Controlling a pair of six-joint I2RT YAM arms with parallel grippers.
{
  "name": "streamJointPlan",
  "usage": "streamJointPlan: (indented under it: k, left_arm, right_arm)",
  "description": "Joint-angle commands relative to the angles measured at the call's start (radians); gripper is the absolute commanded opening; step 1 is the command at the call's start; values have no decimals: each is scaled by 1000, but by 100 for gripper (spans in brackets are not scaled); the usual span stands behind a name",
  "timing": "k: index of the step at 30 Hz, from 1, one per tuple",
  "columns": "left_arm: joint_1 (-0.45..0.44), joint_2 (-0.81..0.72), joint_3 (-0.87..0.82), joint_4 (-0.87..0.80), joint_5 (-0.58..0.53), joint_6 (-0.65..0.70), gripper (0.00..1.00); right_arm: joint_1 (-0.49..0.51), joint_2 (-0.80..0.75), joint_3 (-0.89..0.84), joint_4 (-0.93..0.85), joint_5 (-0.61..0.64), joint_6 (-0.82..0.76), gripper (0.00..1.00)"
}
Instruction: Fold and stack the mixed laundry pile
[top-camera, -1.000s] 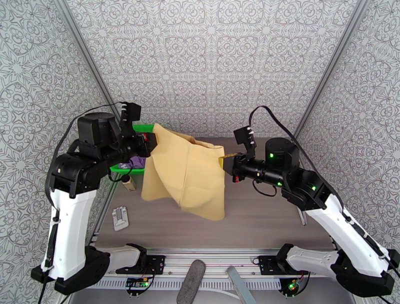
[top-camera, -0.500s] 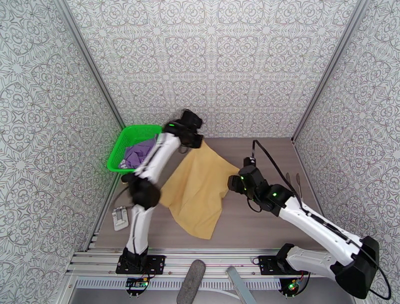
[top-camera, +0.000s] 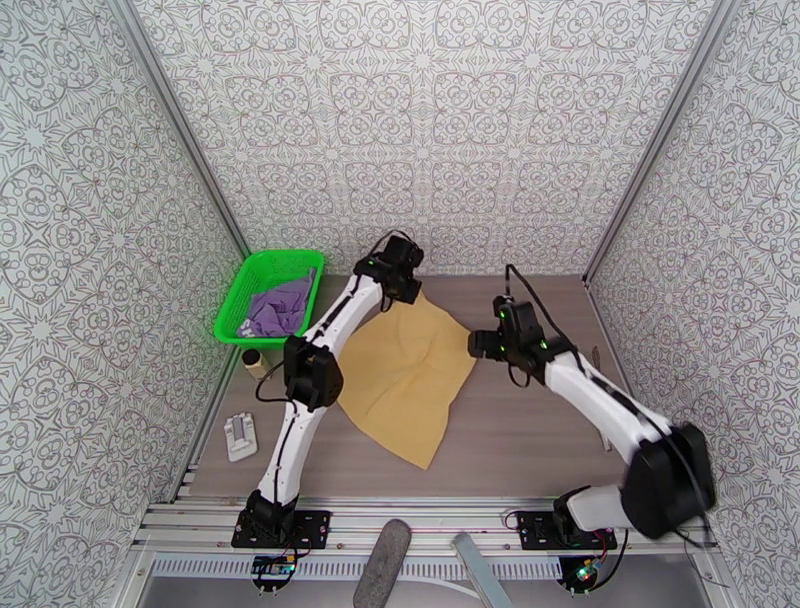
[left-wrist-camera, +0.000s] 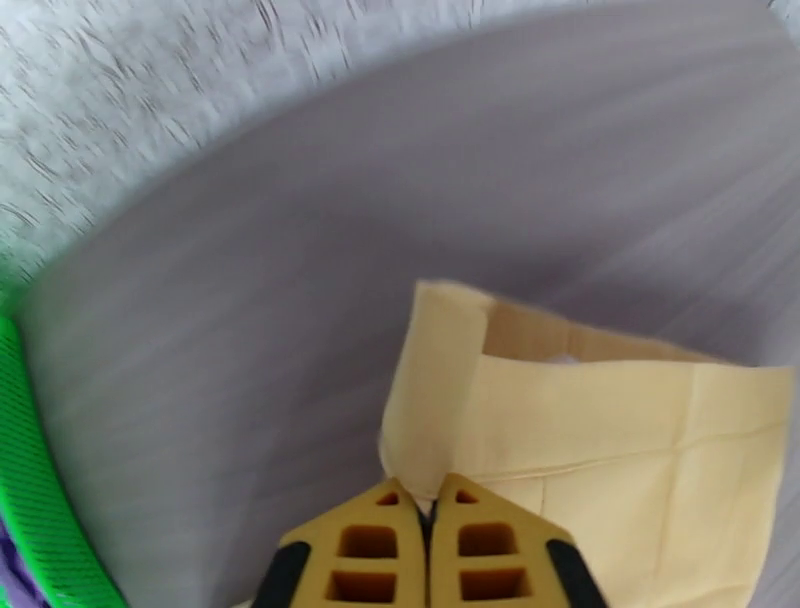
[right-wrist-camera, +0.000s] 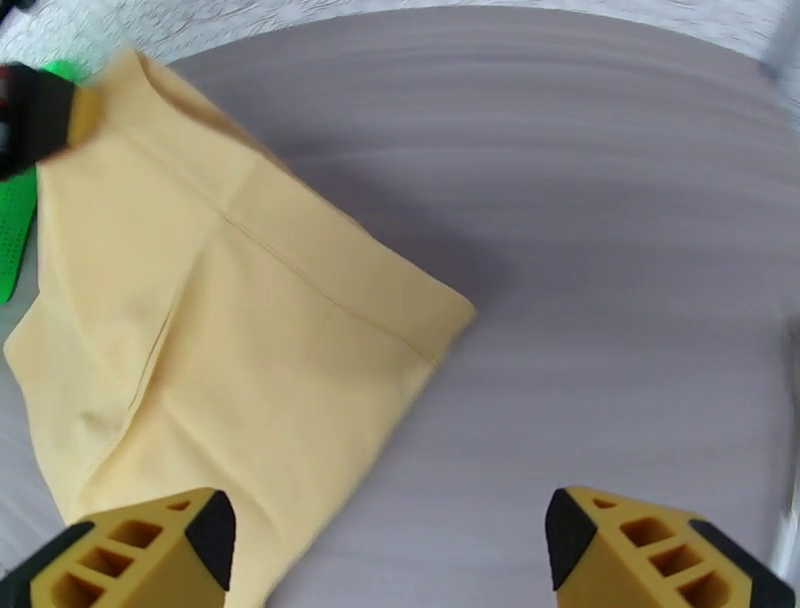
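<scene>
The mustard-tan garment lies spread on the table, reaching from the far middle toward the near edge. My left gripper is stretched out to its far corner and is shut on the cloth's edge, fingertips pressed together. My right gripper sits just off the garment's right corner, open wide with nothing between its fingers. The purple T-shirt is bunched inside the green basket at the far left.
A small tan object stands beside the basket's near side, and a small white object lies near the table's left edge. The patterned back wall rises just behind the left gripper. Bare wood spans the right half.
The garment hung in the air between both grippers; now it lies flat on the table. Both arms reached toward the far side, and the right gripper let go of its corner.
</scene>
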Motion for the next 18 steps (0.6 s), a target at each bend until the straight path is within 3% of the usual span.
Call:
streamJointPlan:
  k: [1,2,3,7,12,18]
  left_arm:
    - [6,-23,-1,-10,15,12,79]
    - [2,-38,-13,-12,9,10,96]
    - [0,-59,-29,-10,3,11,99]
    - [-13,-180,-146,18,-51,0,99]
    - [2,-357,-284,-31,-97,-99,100]
    - [-32,-660,-742,19,-43,-245,99]
  right_arm:
    - [-1,123,131,-3,-235,-21,86]
    - [-1,164,166,5,-266,12,86]
    - [-1,191,187,16,-286,33,87]
    - [-1,290,292,28,-308,49,89]
    - [-2,422,455,-37,-322,-65,88]
    - [-1,579,657,-200,-287,-102,84]
